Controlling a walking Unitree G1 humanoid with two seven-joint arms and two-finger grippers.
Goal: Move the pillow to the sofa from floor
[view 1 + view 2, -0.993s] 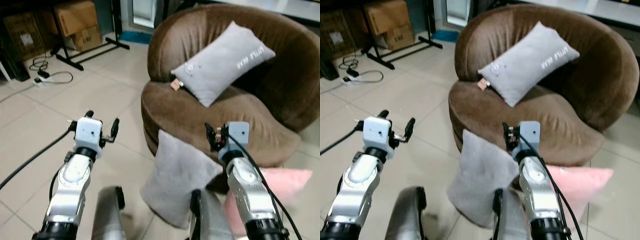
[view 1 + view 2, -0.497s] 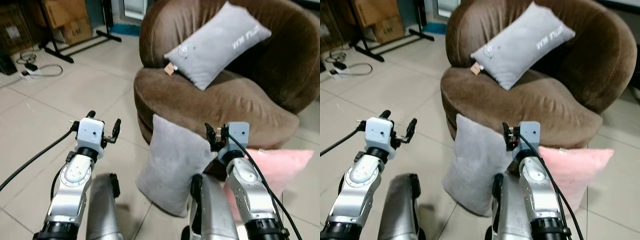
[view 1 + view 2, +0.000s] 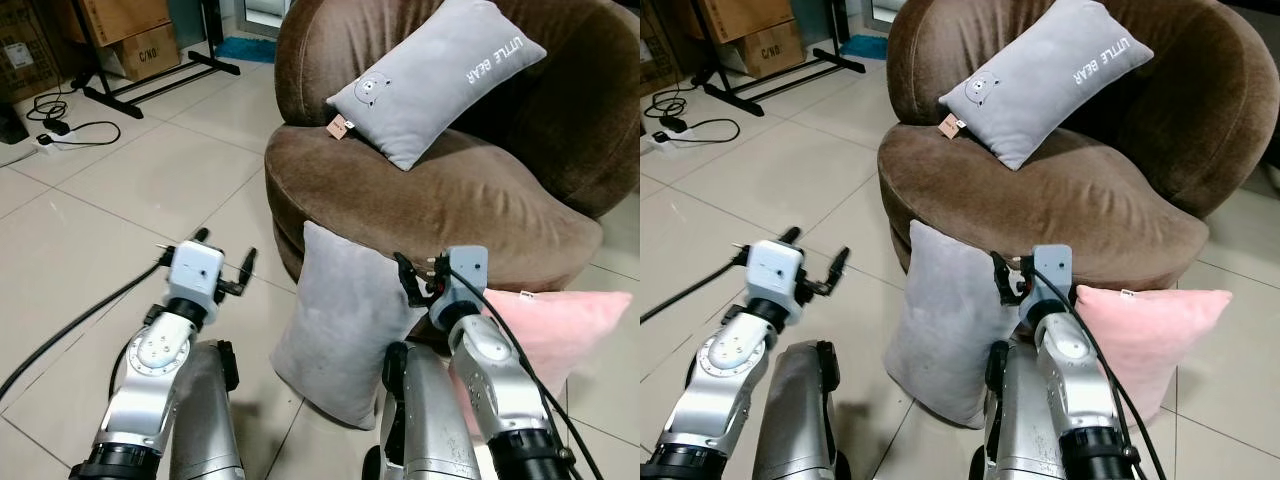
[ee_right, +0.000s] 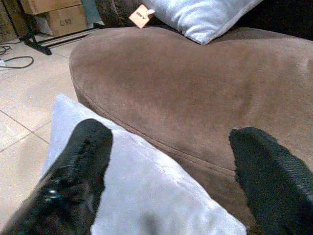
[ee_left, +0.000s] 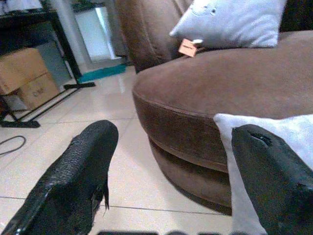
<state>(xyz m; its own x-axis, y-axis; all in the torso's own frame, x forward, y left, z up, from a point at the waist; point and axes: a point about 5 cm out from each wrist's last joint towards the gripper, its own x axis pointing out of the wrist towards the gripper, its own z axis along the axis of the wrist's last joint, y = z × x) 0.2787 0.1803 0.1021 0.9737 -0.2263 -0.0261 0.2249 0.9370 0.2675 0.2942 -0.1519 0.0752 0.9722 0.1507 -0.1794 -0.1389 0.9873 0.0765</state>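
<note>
The brown sofa (image 3: 470,200) now looms large just ahead of both sets of fingers; over the last second the whole view has slid in and tipped down, so the robot has closed on it, not the furniture moving. A grey printed pillow (image 3: 435,80) already lies on its seat, well beyond the fingers. Down on the tiled floor (image 3: 120,190), the plain grey pillow (image 3: 345,330) stands upright, leaning against the sofa base, and it sits between the two grippers, nearer to the right one than a second ago. A pink pillow (image 3: 1145,335) lies on the floor just past the right arm's outer side. The right gripper (image 3: 418,283) hovers right over the grey pillow's top corner, its fingers (image 4: 83,161) spread wide with the pillow's edge sitting in the gap, nothing pinched yet. The left gripper (image 3: 222,268) hangs just off the pillow's other side, fingers (image 5: 78,176) parted too, the pillow's corner showing behind one of them. My read: the approach is nearly done and the grab comes next, with both grippers needing to close in on that soft pillow.
</note>
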